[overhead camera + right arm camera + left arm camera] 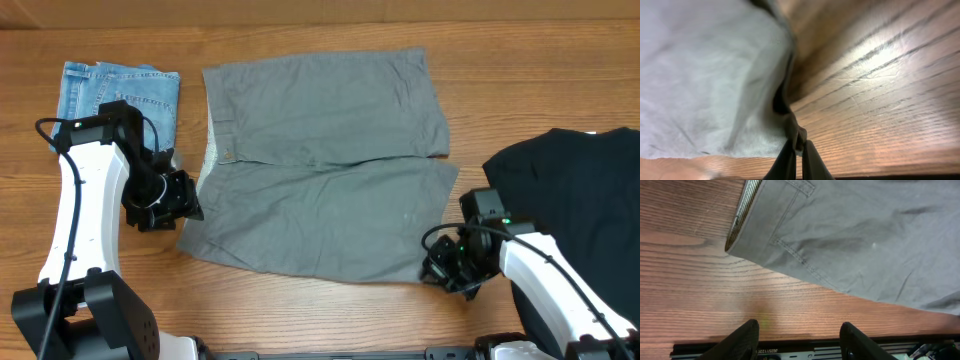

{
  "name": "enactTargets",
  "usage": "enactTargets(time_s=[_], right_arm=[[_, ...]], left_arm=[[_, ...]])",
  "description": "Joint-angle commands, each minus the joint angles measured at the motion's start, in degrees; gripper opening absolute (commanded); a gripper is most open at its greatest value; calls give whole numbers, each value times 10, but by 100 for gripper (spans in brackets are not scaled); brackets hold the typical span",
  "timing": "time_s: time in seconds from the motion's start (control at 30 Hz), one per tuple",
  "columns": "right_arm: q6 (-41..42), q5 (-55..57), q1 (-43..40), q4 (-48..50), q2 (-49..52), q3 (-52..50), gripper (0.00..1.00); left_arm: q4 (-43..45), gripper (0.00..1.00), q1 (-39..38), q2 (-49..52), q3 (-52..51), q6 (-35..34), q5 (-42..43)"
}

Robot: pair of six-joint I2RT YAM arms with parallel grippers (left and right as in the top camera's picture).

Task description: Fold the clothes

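Our right gripper (799, 150) is clamped on the hem corner of the grey shorts (330, 190), at their 5 o'clock. Our left gripper (797, 337) has its fingers apart over bare table (300, 320), gripping nothing, just off the shorts' 9 o'clock edge. Grey shorts lie flat mid-table. Jeans (120, 90) at 10, black garment (575, 190) at 3.

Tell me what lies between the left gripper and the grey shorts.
Only bare wooden table. The left wrist view shows the open left gripper short of the grey shorts, with nothing between them.
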Motion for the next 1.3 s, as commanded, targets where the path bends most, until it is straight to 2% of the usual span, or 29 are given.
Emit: enactTargets(time_s=[0.0,0.33,0.5,0.63,0.87,0.97,1.07,1.27], right_arm=[[-22,46,-1,-25,-12,51,4],[-43,48,-1,-28,-12,89,4],[-47,48,-1,-27,-12,108,4],[-47,49,-1,-24,-12,111,4],[-47,48,-1,-24,-12,111,4],[-47,48,-1,-26,-12,111,4],[-48,48,-1,-25,-12,111,4],[-67,49,-1,-20,-12,111,4]], left_arm=[[-2,55,3,-3,0,13,1],[13,58,3,-3,-31,13,1],[59,68,3,-3,-96,4,24],[89,74,4,-3,-146,-24,33],[108,75,4,-3,-176,-82,33],[110,72,4,-3,-178,-115,31],[110,57,4,-3,-183,-129,30],[129,57,4,-3,-216,-166,4]])
